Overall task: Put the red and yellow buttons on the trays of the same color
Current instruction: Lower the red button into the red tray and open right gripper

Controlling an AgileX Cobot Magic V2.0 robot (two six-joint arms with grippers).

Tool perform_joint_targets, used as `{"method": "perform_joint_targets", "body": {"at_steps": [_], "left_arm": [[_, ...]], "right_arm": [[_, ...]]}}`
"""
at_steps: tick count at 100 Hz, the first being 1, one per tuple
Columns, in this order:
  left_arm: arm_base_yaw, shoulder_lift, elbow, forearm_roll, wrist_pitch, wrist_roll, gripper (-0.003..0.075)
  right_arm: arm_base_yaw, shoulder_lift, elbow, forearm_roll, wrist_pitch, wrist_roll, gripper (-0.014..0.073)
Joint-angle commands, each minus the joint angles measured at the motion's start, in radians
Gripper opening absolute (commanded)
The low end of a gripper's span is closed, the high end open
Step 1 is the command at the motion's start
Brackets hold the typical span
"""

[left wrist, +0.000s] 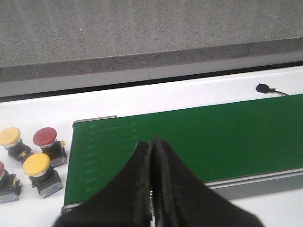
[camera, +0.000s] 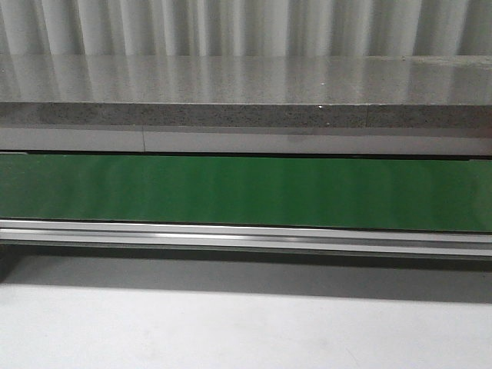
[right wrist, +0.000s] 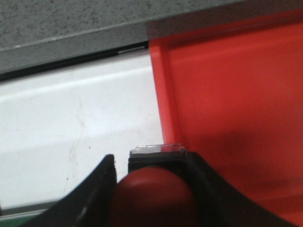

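Bare red tray (right wrist: 236,94) floor beyond tool (right wrist: 151,189)

industrial test bench or lab workcell, not a home. green conveyor belt (camera: 246,192) runs across the middle of the front view, edged along its lower side by an aluminium rail (camera: 246,237). behind it, upper part of the frame, a speckled grey stone-like ledge (camera: 246,114) and a corrugated metal wall (camera: 246,27). white work table (camera: 231,330) fills the bottom. left wrist view shows panel-type push buttons (left wrist: 45,142) with red and yellow caps at lower left, loose on the white surface, and a small black connector with a wire (left wrist: 263,88) at right. right wrist view shows a red plastic tray (right wrist: 236,109) on the right.
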Motion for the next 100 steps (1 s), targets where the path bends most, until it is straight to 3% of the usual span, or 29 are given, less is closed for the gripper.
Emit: {"method": "perform_joint_targets", "body": {"at_steps": [1,29,60,69,84,89,100], "left_arm": [[-0.008,0.006,-0.03,-0.015,-0.074,0.0,-0.002],[-0.008,0.006,-0.03,-0.015,-0.074,0.0,-0.002],[-0.008,0.006,-0.03,-0.015,-0.074,0.0,-0.002],[-0.008,0.006,-0.03,-0.015,-0.074,0.0,-0.002],[-0.008,0.006,-0.03,-0.015,-0.074,0.0,-0.002],[-0.008,0.006,-0.03,-0.015,-0.074,0.0,-0.002],[-0.008,0.006,-0.03,-0.015,-0.074,0.0,-0.002]], "right_arm": [[-0.023,0.003,-0.055,0.014,-0.065,0.0,0.0122],[-0.086,0.123,-0.055,0.014,-0.192,0.019,0.0122],[-0.091,0.224,-0.055,0.014,-0.207,0.018,0.0127],[-0.091,0.23,-0.055,0.014,-0.198,0.018,0.0218],[-0.091,0.227,-0.055,0.014,-0.185,0.017,0.054],[-0.091,0.22,-0.055,0.014,-0.173,0.017,0.0579],[-0.091,0.186,-0.05,0.014,-0.161,0.017,0.0561]]}}
